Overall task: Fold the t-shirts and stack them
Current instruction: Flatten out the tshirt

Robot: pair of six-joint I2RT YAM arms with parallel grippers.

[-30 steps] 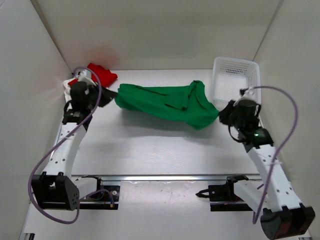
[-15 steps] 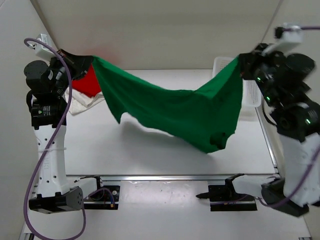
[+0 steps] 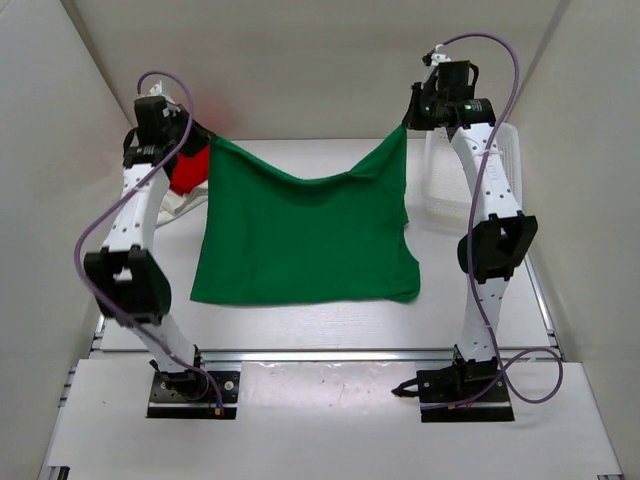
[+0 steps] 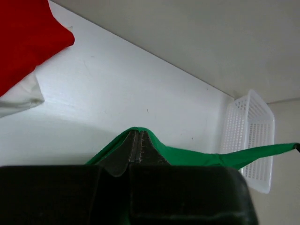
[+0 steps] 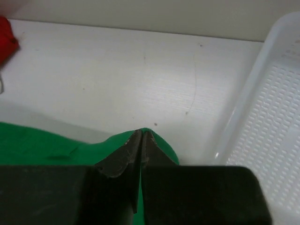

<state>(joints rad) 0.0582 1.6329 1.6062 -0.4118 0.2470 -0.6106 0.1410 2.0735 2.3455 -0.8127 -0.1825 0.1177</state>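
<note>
both arms came down versus half a second ago, and the green t-shirt (image 3: 300, 240) went from a sagging drape to a near-flat sheet hung between them. left tool (image 3: 205, 142) is clamped on its top-left corner and right tool (image 3: 404, 126) on its top-right. both wrist views show jaws pinched narrow with green cloth at the tips. the held edge runs left-right and dips slightly mid-span. the shirt body falls from the tools toward the arm bases, and the hem looks to be on or just above the desk (image 3: 300, 325); can't tell which. each arm has its own corner, so neither is nearer. next is probably a lay-flat, lowering both tools together. red t-shirt (image 3: 190, 172) and off-white t-shirt (image 3: 172, 208) sit heaped just beside the left corner, so that corner may land on them. basket (image 4: 251, 140) is far right.
</note>
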